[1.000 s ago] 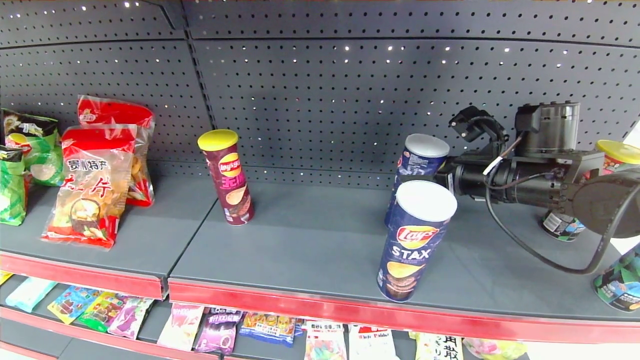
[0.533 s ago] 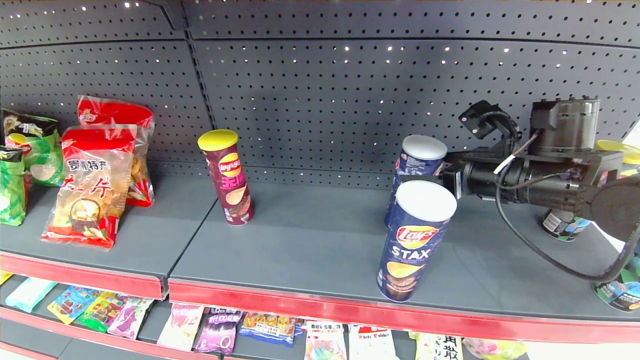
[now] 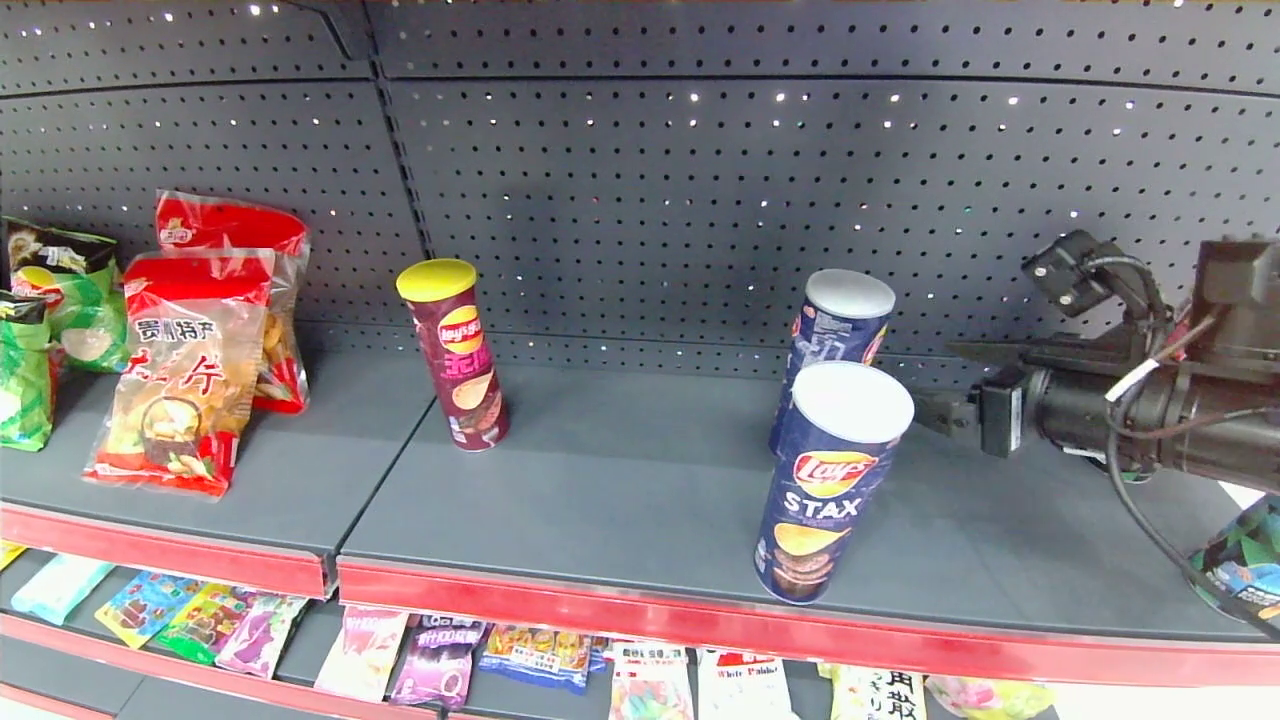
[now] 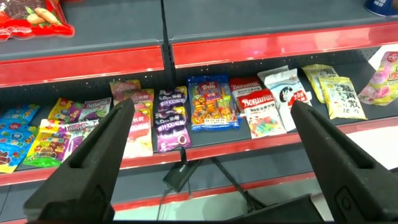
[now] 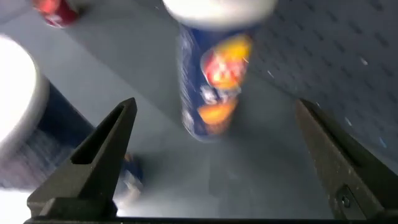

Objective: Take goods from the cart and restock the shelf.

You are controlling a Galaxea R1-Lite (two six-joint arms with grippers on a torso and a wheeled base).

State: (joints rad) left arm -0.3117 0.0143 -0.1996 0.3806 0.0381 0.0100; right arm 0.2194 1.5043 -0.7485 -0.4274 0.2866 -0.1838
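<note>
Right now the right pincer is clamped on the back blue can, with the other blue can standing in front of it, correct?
Not quite. The right pincer is open and apart from the back blue can, as the head view shows. The other blue can does stand in front of it.

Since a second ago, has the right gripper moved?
Yes. The right gripper has pulled back rightward, off the rear blue can, which stands unmoved.
</note>
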